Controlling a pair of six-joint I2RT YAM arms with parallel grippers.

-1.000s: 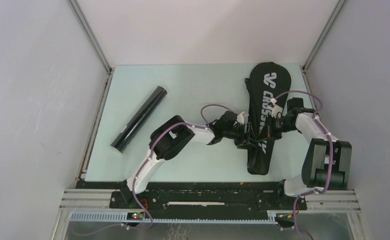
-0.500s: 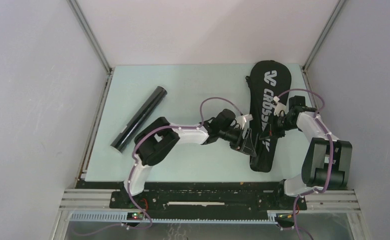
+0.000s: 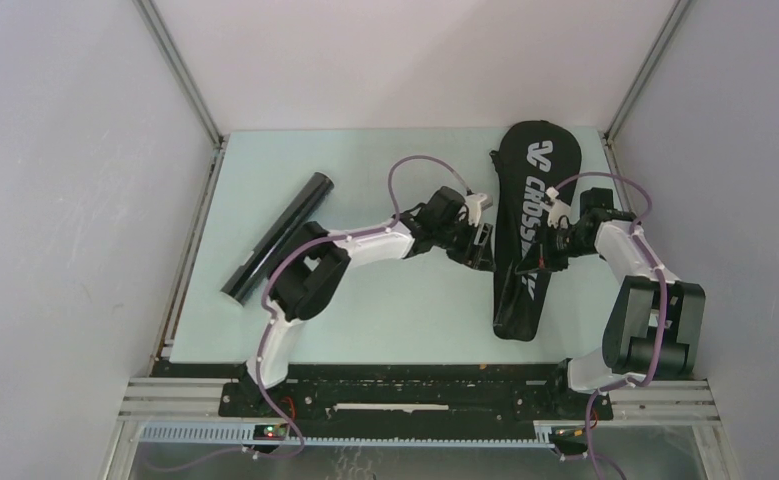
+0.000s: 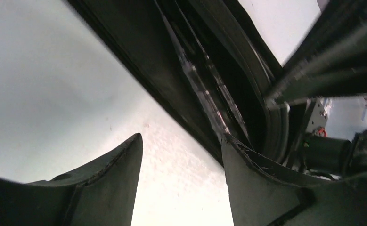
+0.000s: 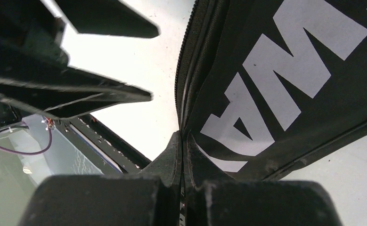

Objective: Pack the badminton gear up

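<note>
The black racket-shaped bag (image 3: 527, 215) with white lettering lies at the right of the table, its narrow end toward me. My right gripper (image 3: 548, 256) is shut on the bag's zipper edge; in the right wrist view the jaws (image 5: 182, 137) pinch that seam beside the lettering (image 5: 271, 75). My left gripper (image 3: 478, 245) stands open just left of the bag, nothing between its fingers. In the left wrist view the gripper (image 4: 181, 143) hovers over bare table, the bag's dark edge (image 4: 181, 70) running past its right fingertip. The long black tube (image 3: 279, 236) lies apart at the left.
The table (image 3: 385, 310) is pale green, fenced by metal posts and grey walls at the left, back and right. The right arm's wrist (image 4: 332, 153) shows close behind the bag in the left wrist view. Both arm bases sit at the near edge.
My left gripper has pulled away from the bag's narrow part and moved toward the far side along its left edge. The bag's narrow end shifted slightly. The right gripper keeps its hold.
</note>
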